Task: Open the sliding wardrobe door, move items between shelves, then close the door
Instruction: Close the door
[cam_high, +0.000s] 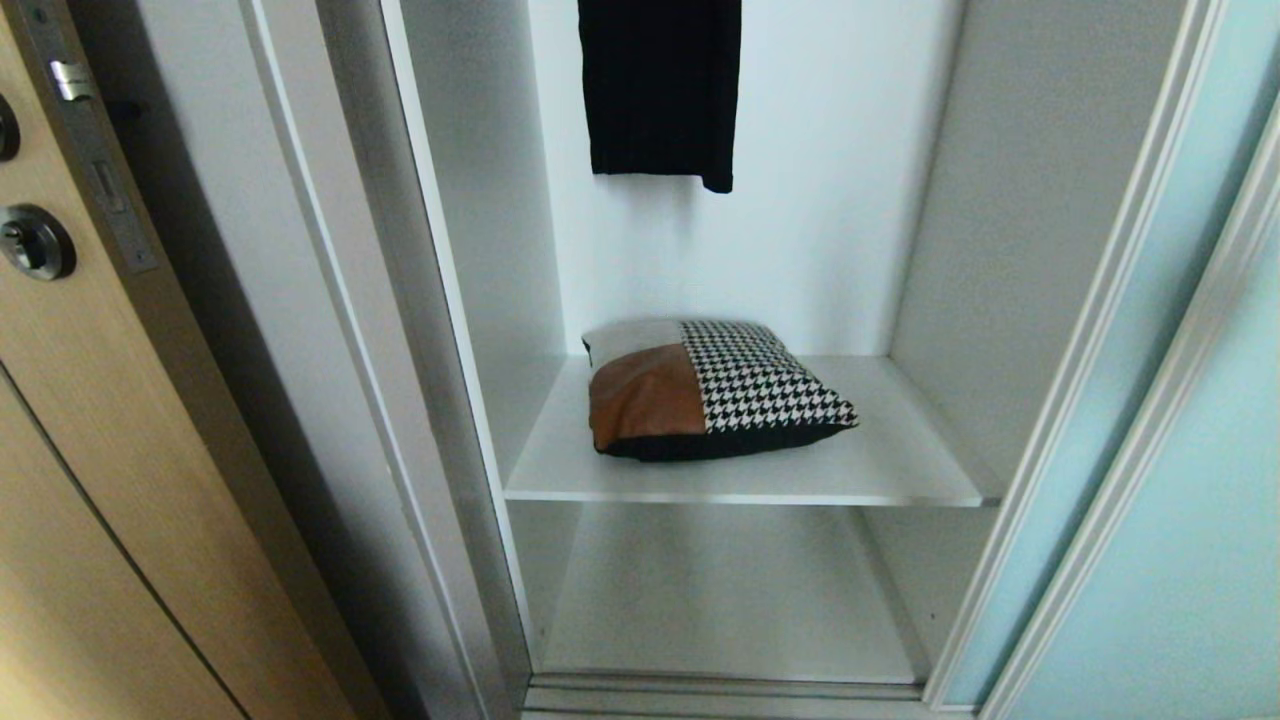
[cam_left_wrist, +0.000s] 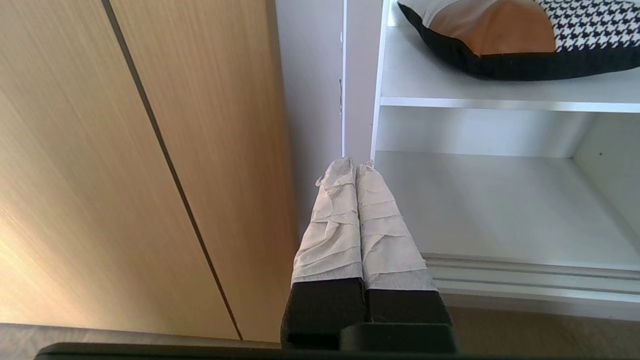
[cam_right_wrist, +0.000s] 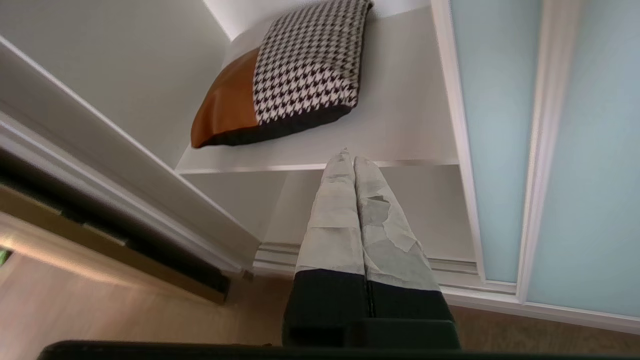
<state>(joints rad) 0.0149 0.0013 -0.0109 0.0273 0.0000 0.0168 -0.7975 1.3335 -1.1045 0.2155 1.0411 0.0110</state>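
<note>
The sliding wardrobe door (cam_high: 1190, 480) of pale aqua frosted glass stands slid to the right, leaving the compartment open. A houndstooth, tan and white cushion (cam_high: 705, 392) lies on the upper white shelf (cam_high: 900, 470); the lower shelf (cam_high: 730, 600) is bare. Neither arm shows in the head view. In its wrist view my right gripper (cam_right_wrist: 348, 157) is shut and empty, out in front of the opening, pointing at the upper shelf's front edge (cam_right_wrist: 250, 169) below the cushion (cam_right_wrist: 295, 70). My left gripper (cam_left_wrist: 355, 164) is shut and empty, low by the compartment's left post.
A black garment (cam_high: 660, 90) hangs above the cushion. A light-brown wooden door (cam_high: 90, 420) with a metal lock plate stands to the left. The door's floor track (cam_right_wrist: 450, 267) runs along the compartment's base, with the glass door (cam_right_wrist: 580, 150) beside my right gripper.
</note>
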